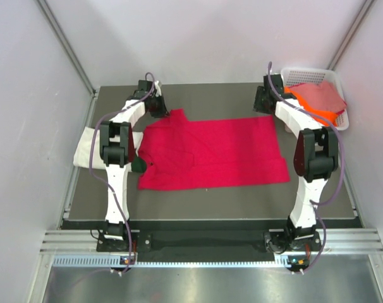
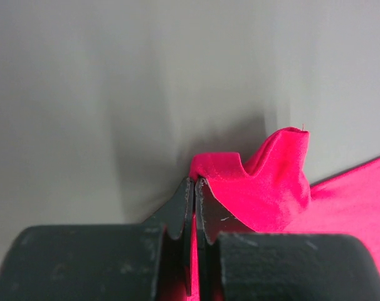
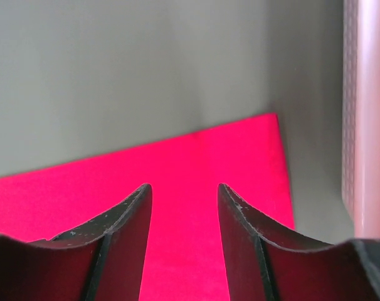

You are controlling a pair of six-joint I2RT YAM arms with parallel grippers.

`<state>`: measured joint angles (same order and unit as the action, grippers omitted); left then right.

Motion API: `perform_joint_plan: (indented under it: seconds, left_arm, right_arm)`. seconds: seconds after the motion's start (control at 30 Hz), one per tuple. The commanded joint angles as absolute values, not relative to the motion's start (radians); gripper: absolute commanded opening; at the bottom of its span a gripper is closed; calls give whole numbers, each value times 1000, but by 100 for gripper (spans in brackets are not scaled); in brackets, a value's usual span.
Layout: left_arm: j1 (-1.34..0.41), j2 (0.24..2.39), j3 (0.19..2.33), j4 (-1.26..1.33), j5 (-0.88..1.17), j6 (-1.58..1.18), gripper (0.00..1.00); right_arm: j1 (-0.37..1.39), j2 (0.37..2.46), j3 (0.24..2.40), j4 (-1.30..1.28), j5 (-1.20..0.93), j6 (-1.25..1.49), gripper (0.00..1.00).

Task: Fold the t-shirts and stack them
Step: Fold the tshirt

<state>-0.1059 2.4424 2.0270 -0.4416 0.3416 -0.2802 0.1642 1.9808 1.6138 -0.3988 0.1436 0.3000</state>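
Note:
A crimson-red t-shirt (image 1: pixel 210 154) lies spread flat across the middle of the dark table. My left gripper (image 1: pixel 165 111) is at the shirt's far left corner. In the left wrist view its jaws (image 2: pixel 195 183) are shut on a raised fold of the red t-shirt (image 2: pixel 268 185). My right gripper (image 1: pixel 268 108) hovers at the shirt's far right corner. In the right wrist view it (image 3: pixel 180 188) stands open over the red t-shirt (image 3: pixel 177 160), with nothing between its fingers. A cream-white t-shirt (image 1: pixel 84 146) lies at the table's left edge, partly under the left arm.
A white lattice basket (image 1: pixel 305 74) stands at the far right corner, holding a dusty pink t-shirt (image 1: pixel 318 95) and an orange one (image 1: pixel 325 114). Its wall (image 3: pixel 364 125) shows close to the right gripper. White walls enclose the table on three sides.

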Motion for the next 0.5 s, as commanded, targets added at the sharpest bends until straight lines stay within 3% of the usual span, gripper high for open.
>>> perform_joint_plan:
  seconds: [0.0,0.47]
  left_arm:
    - [-77,2393,1994,-417,258,-270,0]
    - [-69,2391,2002,-408,282,-276,0]
  right_arm:
    - [164,2040,1730,-454,179,281,47]
    - [126,2296,1986,-563,241,284,50]
